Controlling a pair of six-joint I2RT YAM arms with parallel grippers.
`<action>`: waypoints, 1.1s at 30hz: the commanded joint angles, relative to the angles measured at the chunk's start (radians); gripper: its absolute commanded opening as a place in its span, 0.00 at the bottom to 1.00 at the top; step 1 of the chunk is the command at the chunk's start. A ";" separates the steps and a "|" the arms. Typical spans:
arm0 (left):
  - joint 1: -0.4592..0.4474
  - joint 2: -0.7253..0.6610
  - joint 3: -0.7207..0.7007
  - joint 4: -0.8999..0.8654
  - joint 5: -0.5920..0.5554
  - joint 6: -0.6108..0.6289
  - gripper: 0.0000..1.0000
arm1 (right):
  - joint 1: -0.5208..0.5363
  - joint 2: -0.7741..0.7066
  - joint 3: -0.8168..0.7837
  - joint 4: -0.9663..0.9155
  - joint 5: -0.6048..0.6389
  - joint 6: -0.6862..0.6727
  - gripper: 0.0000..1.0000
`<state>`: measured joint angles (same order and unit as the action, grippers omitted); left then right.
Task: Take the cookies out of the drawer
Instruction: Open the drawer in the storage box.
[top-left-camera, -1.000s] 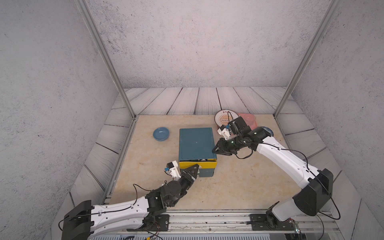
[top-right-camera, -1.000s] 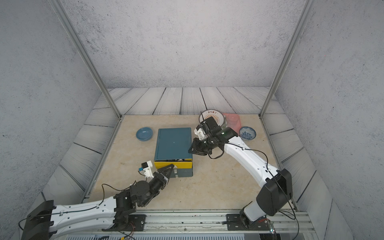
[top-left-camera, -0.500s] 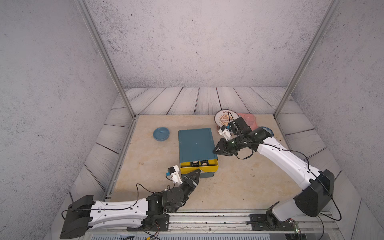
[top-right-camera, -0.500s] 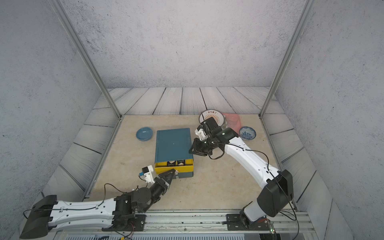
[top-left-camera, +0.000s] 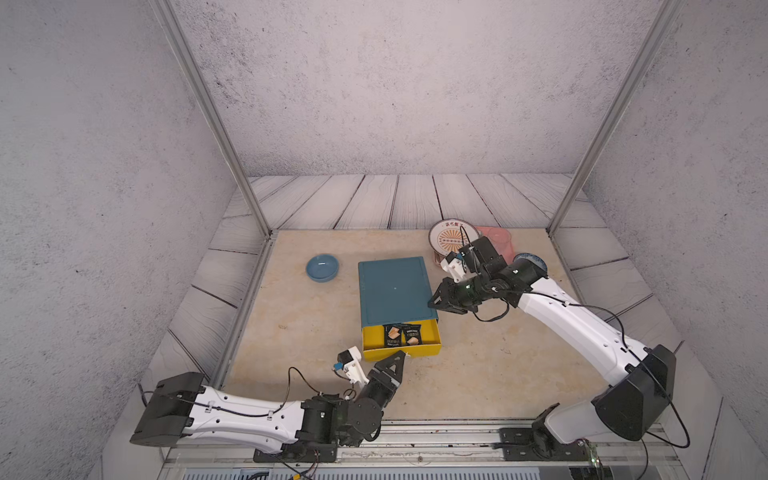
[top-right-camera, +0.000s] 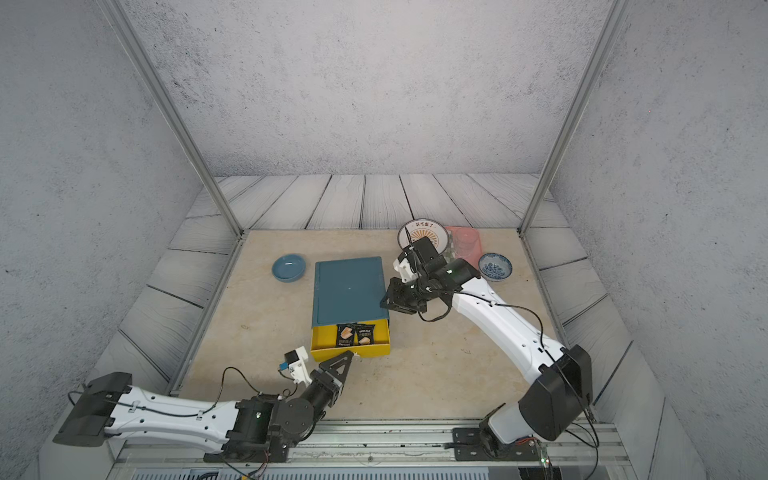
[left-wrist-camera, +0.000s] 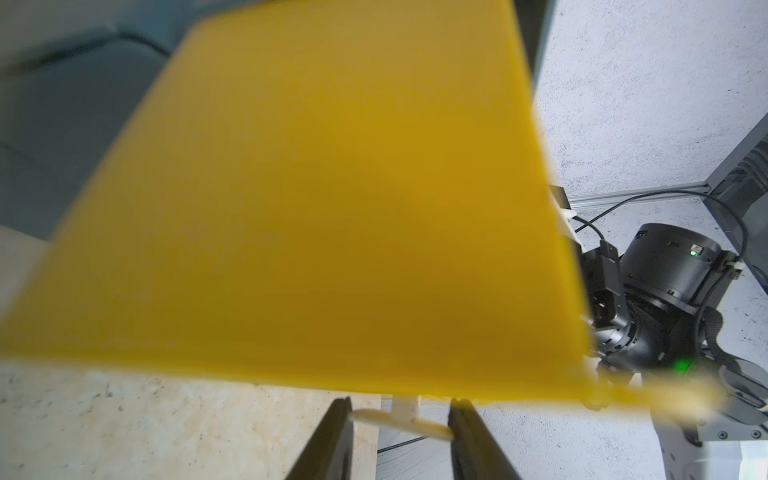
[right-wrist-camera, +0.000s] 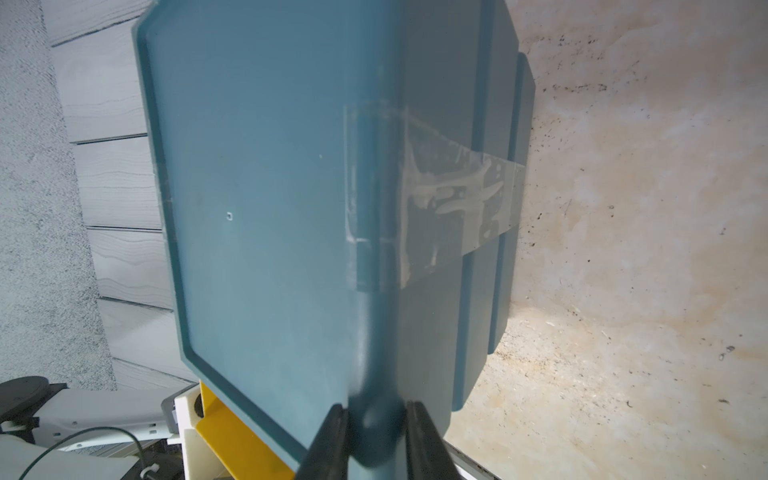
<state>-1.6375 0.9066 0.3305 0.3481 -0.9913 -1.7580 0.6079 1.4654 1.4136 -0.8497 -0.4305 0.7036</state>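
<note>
A: Nearest us, we saw the left gripper (top-left-camera: 399, 358) low at the front of the yellow drawer (top-left-camera: 426, 350); in the left wrist view its jaws were clamped on the drawer's white pull (left-wrist-camera: 405, 412).

B: We agreed; we judged the drawer only partly out of the blue case (top-left-camera: 392, 291), so the opening step looked under way rather than finished.

A: In the exposed part we counted two of the cookies (top-left-camera: 392, 336), black packets lying flat side by side on the drawer floor; any others we could not see under the case.

B: None lay on the table (top-left-camera: 311, 332); so we reckoned that no packet was out yet, and all of them were left to lift.

A: Farther on, the right gripper (top-left-camera: 435, 300) pinched the edge of the case; the right wrist view showed its fingers (right-wrist-camera: 332, 436) hard against that edge on either side; we took it as bracing the case.

B: Beyond it stood the blue dish (top-left-camera: 322, 267), the patterned plate (top-left-camera: 446, 237) and the pink tub (top-left-camera: 496, 239); we saw no packets in them.
</note>
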 joint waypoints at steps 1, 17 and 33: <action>-0.057 0.032 0.033 -0.183 -0.116 -0.074 0.38 | -0.012 -0.025 -0.013 -0.058 0.076 0.001 0.27; -0.231 0.171 0.133 -0.409 -0.280 -0.414 0.38 | -0.010 -0.042 -0.014 -0.075 0.084 -0.013 0.28; -0.274 0.254 0.201 -0.490 -0.271 -0.526 0.83 | -0.011 -0.053 -0.020 -0.081 0.078 -0.023 0.31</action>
<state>-1.9034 1.1477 0.5137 -0.0834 -1.2613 -2.1059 0.6064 1.4406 1.4075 -0.8799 -0.4038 0.6983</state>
